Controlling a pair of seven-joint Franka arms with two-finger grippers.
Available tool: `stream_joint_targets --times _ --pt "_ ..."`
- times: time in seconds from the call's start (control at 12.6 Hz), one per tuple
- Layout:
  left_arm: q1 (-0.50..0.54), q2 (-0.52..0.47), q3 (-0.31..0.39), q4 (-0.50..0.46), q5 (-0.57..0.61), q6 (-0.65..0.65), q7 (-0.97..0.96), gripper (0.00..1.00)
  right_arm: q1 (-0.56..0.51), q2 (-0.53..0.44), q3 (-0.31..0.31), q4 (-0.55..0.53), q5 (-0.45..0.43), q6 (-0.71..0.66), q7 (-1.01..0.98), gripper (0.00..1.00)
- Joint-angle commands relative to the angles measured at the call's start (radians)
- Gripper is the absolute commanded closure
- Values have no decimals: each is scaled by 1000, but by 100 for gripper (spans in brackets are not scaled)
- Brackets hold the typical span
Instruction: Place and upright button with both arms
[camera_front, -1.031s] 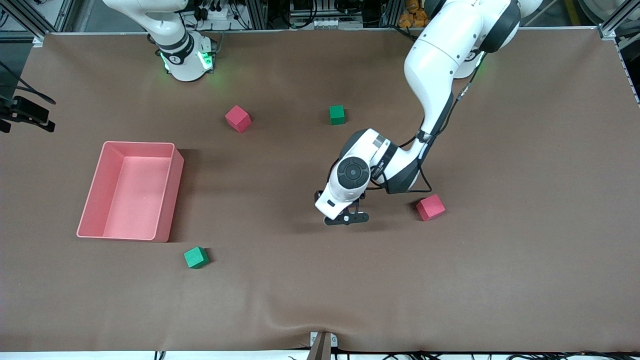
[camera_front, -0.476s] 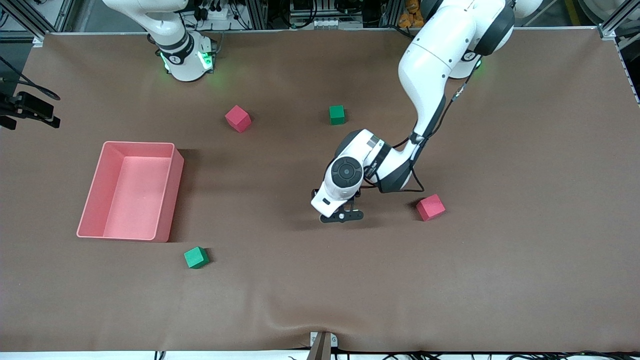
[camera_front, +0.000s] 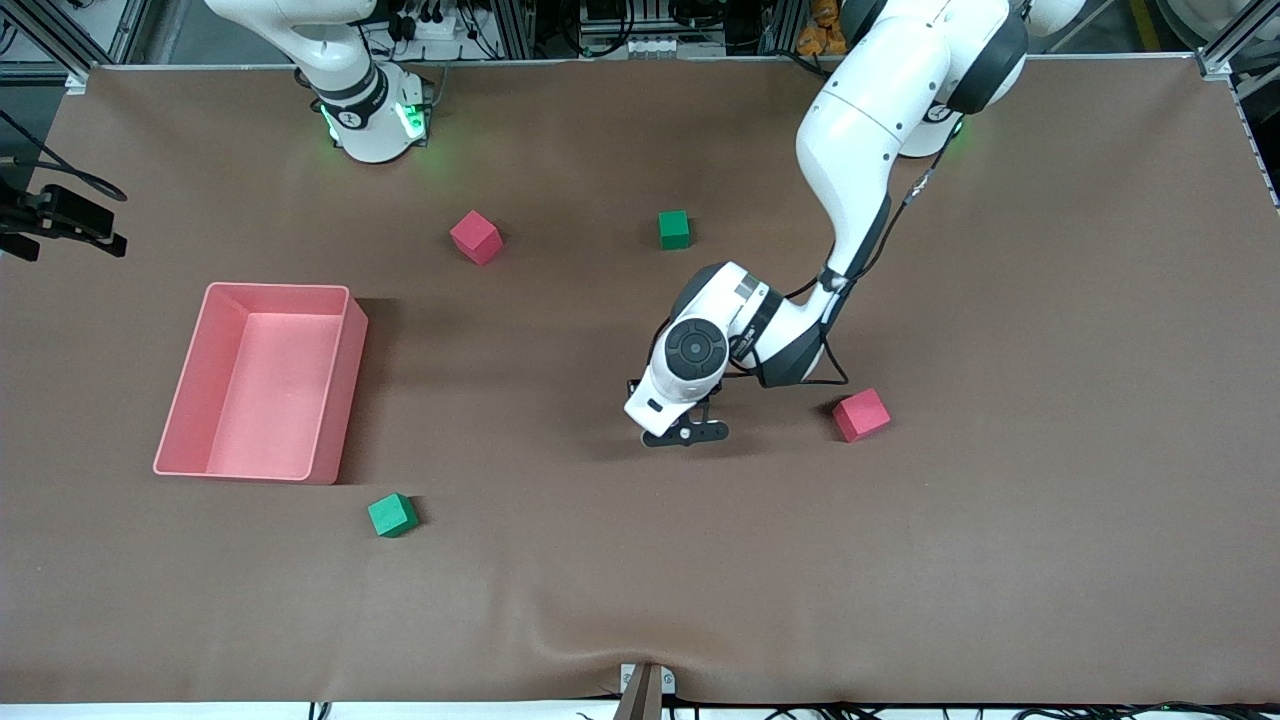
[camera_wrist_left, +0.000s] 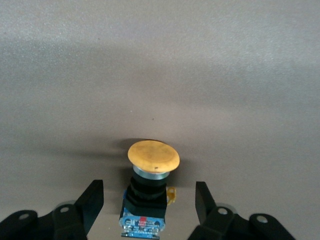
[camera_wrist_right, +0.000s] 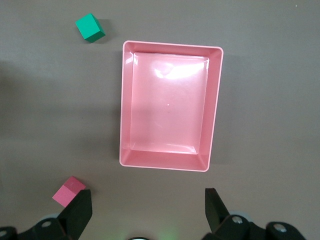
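The button (camera_wrist_left: 150, 192) has a round orange cap, a black body and a blue-marked base. It rests on the brown mat between the fingers of my left gripper (camera_wrist_left: 148, 191). The fingers (camera_wrist_left: 92, 197) are open, with a gap on each side of the button. I cannot tell whether the button stands upright or lies tilted. In the front view my left gripper (camera_front: 685, 432) is low over the middle of the table and its wrist hides the button. My right gripper (camera_wrist_right: 147, 210) is open and empty, high above the pink bin (camera_wrist_right: 125, 105), and at the left edge of the front view.
The pink bin (camera_front: 345, 400) stands toward the right arm's end. A red cube (camera_front: 861, 414) lies beside the left gripper, toward the left arm's end. Another red cube (camera_front: 476, 237) and a green cube (camera_front: 674, 229) lie nearer the bases. A green cube (camera_front: 392, 515) lies near the bin.
My left arm has shifted slightly toward the right arm's end of the table and then settled. The cubes and the bin have not moved.
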Motion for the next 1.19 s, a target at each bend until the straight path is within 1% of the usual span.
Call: stream_joint_targets --times 0.0,0.08,0.16,0.24,0.4,0.48,0.56,0.63,0.71,0.79,0.87,0.95,1.03,1.11 --pt "-5 14 7 21 -21 2 -7 25 10 17 -6 33 7 -23 2 0" --pt "-4 14 7 21 -21 2 -5 32 10 17 -6 41 7 -21 0 0" --pt "-5 14 7 21 -21 2 -7 44 8 17 -6 103 8 -19 3 0" --pt "-5 15 7 21 -21 2 -7 48 5 17 -6 157 5 -24 5 0" --pt "-5 18 9 21 -21 2 -7 47 7 14 -6 168 8 -32 11 0" --pt "-5 20 9 21 -21 2 -7 47 10 16 -6 168 13 -62 15 0" --pt "-5 20 9 21 -21 2 -7 47 10 28 -6 162 16 -81 23 0" --pt "-5 20 9 21 -21 2 -5 49 10 52 -6 161 16 -84 25 0" --pt "-5 20 9 21 -21 2 -5 66 7 66 -6 161 15 -82 25 0" --pt "-5 20 9 21 -21 2 -5 81 -4 75 -6 161 16 -73 25 0" --pt "-5 20 7 21 -22 2 -13 92 -5 97 -8 161 16 -67 23 0" --pt "-1 15 7 22 -24 4 -11 100 -4 126 -8 159 16 -62 23 0" --pt "1 9 7 24 -31 4 -13 100 10 147 -8 159 10 -62 28 0" --pt "-5 6 6 28 -31 4 -16 100 13 148 -8 161 8 -58 55 0"
